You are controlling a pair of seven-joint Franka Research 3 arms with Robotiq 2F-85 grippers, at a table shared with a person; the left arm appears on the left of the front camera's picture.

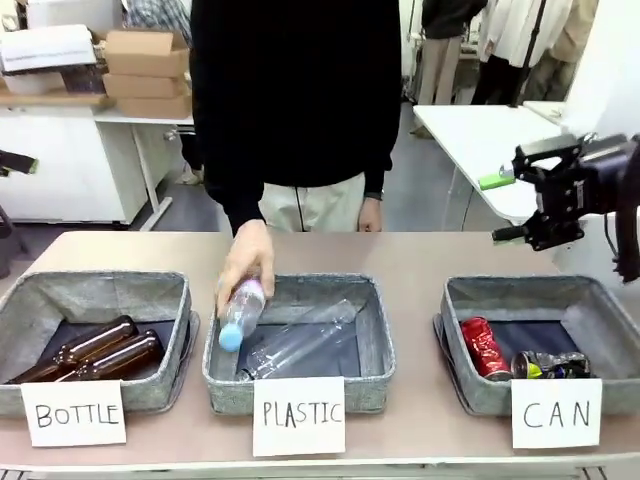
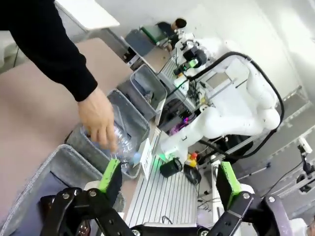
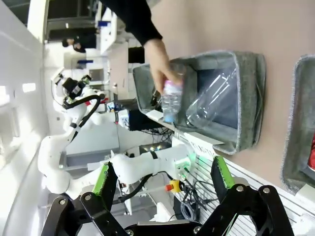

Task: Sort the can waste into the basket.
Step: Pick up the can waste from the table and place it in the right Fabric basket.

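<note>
Cans come first: the red can [image 1: 483, 347] and the dark printed can [image 1: 548, 365] both lie inside the basket signed "CAN" [image 1: 538, 295], at its near end, the red one towards the basket's left wall and the dark one just beside it against the front wall. No other can shows on the table, so the can sorting looks done, and the sensible course is to hold clear.

The right gripper [image 1: 512, 206] hangs above and behind that basket, fingers spread and holding nothing; its wrist view confirms wide-open green pads [image 3: 105, 178]. The left gripper [image 2: 169, 179] is likewise open and empty, over the "BOTTLE" end.

The person's hand [image 1: 246, 258] grasps a clear plastic bottle with a blue cap [image 1: 240, 314], lowering it neck-down over the "PLASTIC" basket [image 1: 377, 330]. Any arm move should stay well away from that hand until it withdraws.
</note>
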